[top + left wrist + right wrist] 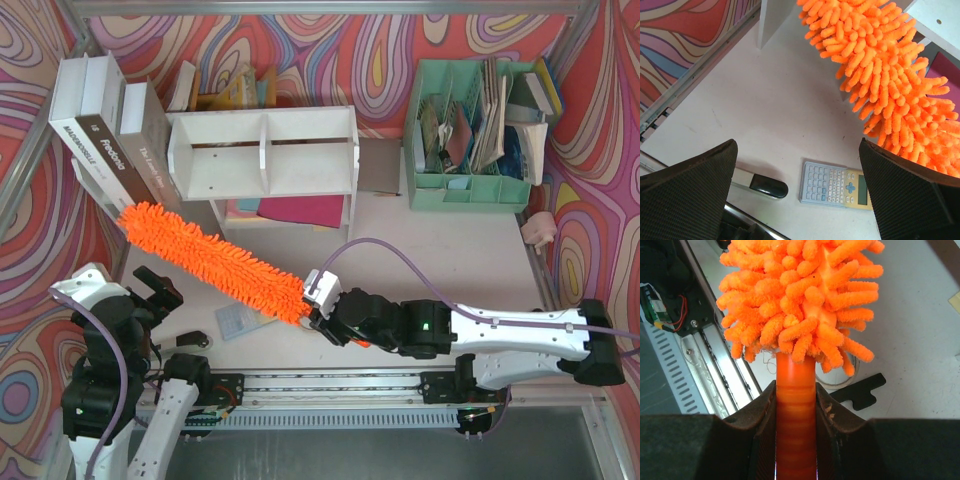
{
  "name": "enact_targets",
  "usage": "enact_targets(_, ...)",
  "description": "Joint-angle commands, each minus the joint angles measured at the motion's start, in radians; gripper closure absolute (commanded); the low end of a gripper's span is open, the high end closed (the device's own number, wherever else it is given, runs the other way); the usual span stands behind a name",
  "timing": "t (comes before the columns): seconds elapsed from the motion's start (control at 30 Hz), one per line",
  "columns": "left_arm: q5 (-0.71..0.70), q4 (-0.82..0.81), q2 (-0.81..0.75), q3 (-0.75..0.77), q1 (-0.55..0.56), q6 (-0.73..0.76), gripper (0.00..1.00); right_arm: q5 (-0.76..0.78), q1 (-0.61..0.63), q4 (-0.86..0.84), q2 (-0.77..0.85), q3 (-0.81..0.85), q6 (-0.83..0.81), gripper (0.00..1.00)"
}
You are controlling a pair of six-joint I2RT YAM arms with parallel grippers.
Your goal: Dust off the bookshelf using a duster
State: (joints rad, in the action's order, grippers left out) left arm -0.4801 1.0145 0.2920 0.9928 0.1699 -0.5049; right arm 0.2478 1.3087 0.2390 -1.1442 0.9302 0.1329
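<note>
**Orange duster held in front of bookshelf, away from its compartments**

The right gripper was clamped on the short plastic handle of the duster. The fluffy head stretched diagonally in front of the bookshelf, with its tip near the shelf's front-left corner and its handle end well forward of the central divider. The left gripper hung forward and left of the bookshelf, its jaws wide apart and holding nothing. Seen from that wrist, its dark fingers framed a pale calculator lying flat on the table; the key labels were too small to read.

Large books leaned against the bookshelf's left side. One white spine read "MADEMOISELLE", while the lettering on the brown volume beside it could not be made out with certainty. A mint-green organizer stuffed with papers stood to the right of the bookshelf. The tabletop was plain white, enclosed by walls printed in red, pink and blue swirls.
</note>
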Motion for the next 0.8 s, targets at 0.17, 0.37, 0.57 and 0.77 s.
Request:
enact_targets(0.17, -0.017, 0.001, 0.023, 0.012, -0.003, -0.031, 0.02, -0.01, -0.014, 0.015, 0.084, 0.048, -0.02, 1.0)
enact_targets(0.37, 0.083, 0.03, 0.095, 0.08, -0.003, -0.24, 0.01, -0.019, -0.013, 0.031, 0.159, -0.062, -0.016, 1.0)
enact_targets(0.57, 0.258, -0.038, 0.121, 0.032, -0.003, -0.439, 0.02, -0.056, -0.014, -0.007, 0.217, -0.133, -0.019, 1.0)
enact_targets(0.77, 0.298, -0.079, 0.146, -0.058, -0.003, -0.529, 0.02, -0.108, -0.014, -0.022, 0.203, -0.135, -0.053, 1.0)
